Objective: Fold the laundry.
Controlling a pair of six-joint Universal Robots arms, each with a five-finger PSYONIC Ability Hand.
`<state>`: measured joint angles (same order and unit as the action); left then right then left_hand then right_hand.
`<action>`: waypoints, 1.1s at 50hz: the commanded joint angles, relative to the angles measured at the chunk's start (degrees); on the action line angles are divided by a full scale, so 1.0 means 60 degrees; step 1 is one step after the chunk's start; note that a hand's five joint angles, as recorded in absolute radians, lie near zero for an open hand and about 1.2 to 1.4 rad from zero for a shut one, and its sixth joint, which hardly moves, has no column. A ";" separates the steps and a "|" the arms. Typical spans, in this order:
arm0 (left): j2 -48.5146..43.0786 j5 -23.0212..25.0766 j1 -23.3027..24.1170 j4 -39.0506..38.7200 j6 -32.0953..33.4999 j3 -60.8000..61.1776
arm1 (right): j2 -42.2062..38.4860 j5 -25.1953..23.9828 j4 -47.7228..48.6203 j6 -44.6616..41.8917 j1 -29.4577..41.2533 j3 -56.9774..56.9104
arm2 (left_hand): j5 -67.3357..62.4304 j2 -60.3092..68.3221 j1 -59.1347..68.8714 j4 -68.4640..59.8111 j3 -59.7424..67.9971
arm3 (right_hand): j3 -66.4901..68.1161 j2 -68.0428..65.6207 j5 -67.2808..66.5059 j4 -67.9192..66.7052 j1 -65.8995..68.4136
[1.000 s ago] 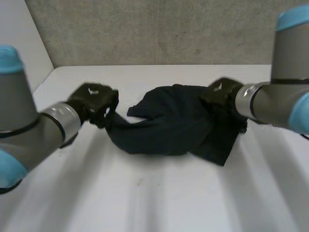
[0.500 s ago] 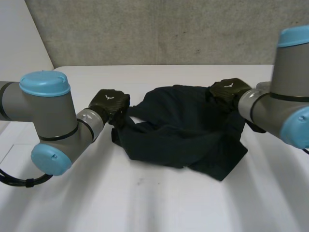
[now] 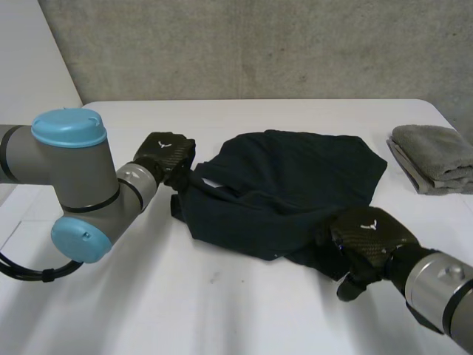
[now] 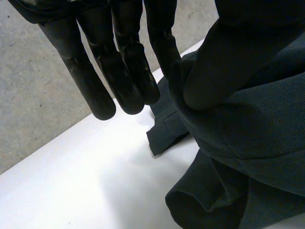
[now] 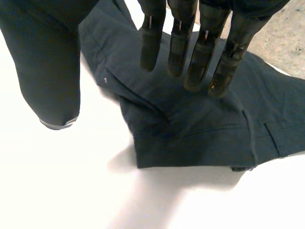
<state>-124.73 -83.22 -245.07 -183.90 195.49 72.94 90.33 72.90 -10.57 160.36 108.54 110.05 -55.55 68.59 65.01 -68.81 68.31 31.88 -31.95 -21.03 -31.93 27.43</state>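
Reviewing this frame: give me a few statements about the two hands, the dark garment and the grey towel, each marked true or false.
1. The left hand pinches the dark garment at one edge. True.
2. The right hand has its fingers curled round the garment. False: they are straight, over its near corner.
3. A folded grey towel lies on the table, apart from the garment. True.
4. The garment is neatly folded. False: it lies rumpled and unfolded.
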 commanded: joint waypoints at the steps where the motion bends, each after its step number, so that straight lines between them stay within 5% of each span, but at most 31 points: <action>1: 0.0017 -0.0002 0.0020 0.0020 -0.0165 0.0104 | -0.0434 -0.0021 0.1013 0.0064 0.0001 0.0217 | -0.2408 0.1902 0.2498 -0.1865 0.1948 | -0.0660 0.0672 0.0519 0.0668 0.0081; 15: 0.0046 -0.0002 0.0050 0.0020 -0.0239 0.0324 | -0.3465 0.0931 0.2949 0.0079 0.0133 -0.1173 | -0.2408 0.1902 0.2498 -0.1865 0.1948 | -0.1472 0.1484 0.1331 0.1481 -0.0731; 40: 0.0032 -0.0002 -0.0024 0.0005 -0.0239 0.0354 | -0.5137 0.1517 0.2949 -0.0023 0.0148 -0.2492 | -0.2408 0.1902 0.2498 -0.1865 0.1948 | -0.1278 0.1290 0.1137 0.1287 -0.0537; 42: 0.0032 -0.0002 -0.0038 0.0005 -0.0239 0.0354 | -0.5225 0.1517 0.2934 -0.0038 0.0148 -0.2566 | -0.2408 0.1902 0.2498 -0.1865 0.1948 | 0.0334 -0.0322 -0.0475 -0.0325 0.1075; 46: 0.0046 -0.0002 -0.0067 0.0005 -0.0239 0.0339 | -0.5124 0.1503 0.2905 -0.0067 0.0104 -0.2697 | -0.2408 0.1902 0.2498 -0.1865 0.1948 | 0.8009 -0.7997 -0.8150 -0.8001 0.8750; 55: 0.1097 -0.0074 -0.0126 0.0676 -0.0239 0.0412 | -0.3046 0.1356 0.1588 -0.0769 0.0016 -0.3678 | -0.2408 0.1902 0.2498 -0.1865 0.1948 | 0.8020 -0.8008 -0.8161 -0.8012 0.8761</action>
<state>-123.65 -83.28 -245.72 -183.35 194.15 75.02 62.42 81.66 4.46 158.88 108.87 91.93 -55.56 68.61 65.01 -68.83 68.31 65.96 -66.59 -55.27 -66.32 52.93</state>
